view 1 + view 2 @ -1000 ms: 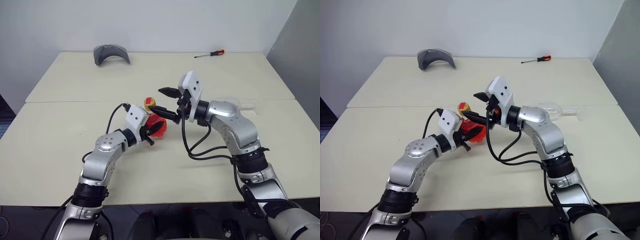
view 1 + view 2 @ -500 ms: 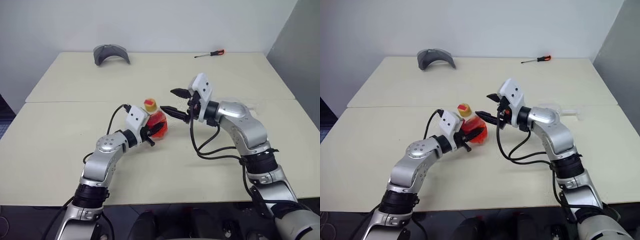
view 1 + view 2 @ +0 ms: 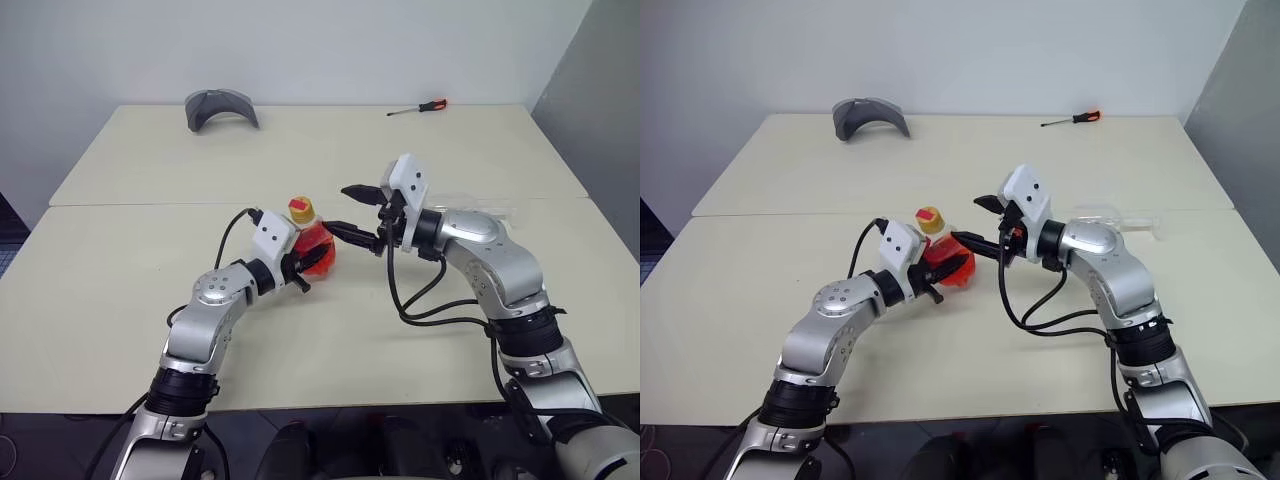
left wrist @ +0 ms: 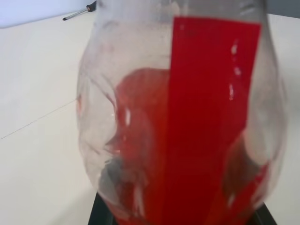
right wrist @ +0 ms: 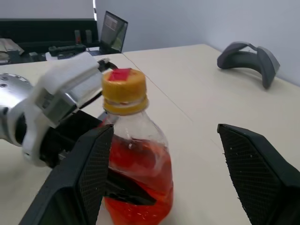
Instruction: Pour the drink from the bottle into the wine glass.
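the black fingers (image 5: 96, 173) of my right gripper (image 3: 360, 213) are spread wide, level with the yellow cap (image 5: 123, 89) of the bottle (image 3: 312, 244) and just to its right, not touching it. my left gripper (image 3: 928, 272) is clamped on the bottle's rounded body, holding it upright just above the cream table (image 3: 120, 280), with the drink (image 4: 140, 140) bright red-orange in its lower half. the wine glass (image 3: 1110, 217) lies on its side on the table behind my right arm, and a grey curved object (image 3: 221, 106) and a screwdriver (image 3: 418, 107) sit at the far edge.
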Robot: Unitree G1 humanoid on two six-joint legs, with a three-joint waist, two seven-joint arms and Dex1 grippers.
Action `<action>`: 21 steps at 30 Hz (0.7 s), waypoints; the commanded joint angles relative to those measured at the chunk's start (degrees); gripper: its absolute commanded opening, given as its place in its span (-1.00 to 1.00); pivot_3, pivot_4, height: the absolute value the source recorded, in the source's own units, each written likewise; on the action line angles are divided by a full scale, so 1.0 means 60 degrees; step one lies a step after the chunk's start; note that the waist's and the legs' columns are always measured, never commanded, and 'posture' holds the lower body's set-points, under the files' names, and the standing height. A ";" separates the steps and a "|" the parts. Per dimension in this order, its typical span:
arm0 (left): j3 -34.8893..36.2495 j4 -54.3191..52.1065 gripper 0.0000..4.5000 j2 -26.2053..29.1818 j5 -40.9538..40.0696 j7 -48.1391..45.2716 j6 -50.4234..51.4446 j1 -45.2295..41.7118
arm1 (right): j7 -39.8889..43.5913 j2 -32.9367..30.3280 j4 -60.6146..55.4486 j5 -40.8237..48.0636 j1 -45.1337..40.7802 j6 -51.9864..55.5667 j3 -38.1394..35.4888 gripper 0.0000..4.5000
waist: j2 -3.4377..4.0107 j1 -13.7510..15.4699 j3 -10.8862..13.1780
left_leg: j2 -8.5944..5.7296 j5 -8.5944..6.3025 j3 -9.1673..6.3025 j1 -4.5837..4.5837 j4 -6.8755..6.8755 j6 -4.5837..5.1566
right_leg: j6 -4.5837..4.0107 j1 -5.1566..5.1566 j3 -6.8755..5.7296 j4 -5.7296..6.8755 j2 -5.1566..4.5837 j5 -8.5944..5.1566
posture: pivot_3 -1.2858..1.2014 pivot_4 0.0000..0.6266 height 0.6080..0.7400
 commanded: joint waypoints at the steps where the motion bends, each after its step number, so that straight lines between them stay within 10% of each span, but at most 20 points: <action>1: 0.0200 -0.0383 -0.58 -0.0008 -0.0075 0.0065 -0.0294 -0.0206 | -0.0059 0.0191 -0.0257 0.0149 -0.0284 0.0019 -0.0063 0.67 | 0.0000 0.0000 0.0000 | 0.0000 0.0000 0.0000 0.0000 0.0000 0.0000 | 0.0000 0.0000 0.0000 0.0000 0.0000 0.0000 | 0.03 -0.52 1.00; 21: 0.0224 -0.0347 -0.58 0.0022 -0.0114 0.0122 -0.0251 -0.0268 | -0.0199 0.0681 0.0922 -0.0323 -0.1049 -0.0614 -0.0150 0.67 | 0.0000 0.0002 0.0000 | 0.0000 0.0001 0.0001 0.0000 0.0000 -0.0002 | 0.0000 -0.0002 0.0001 -0.0001 0.0000 0.0000 | 0.03 -0.52 1.00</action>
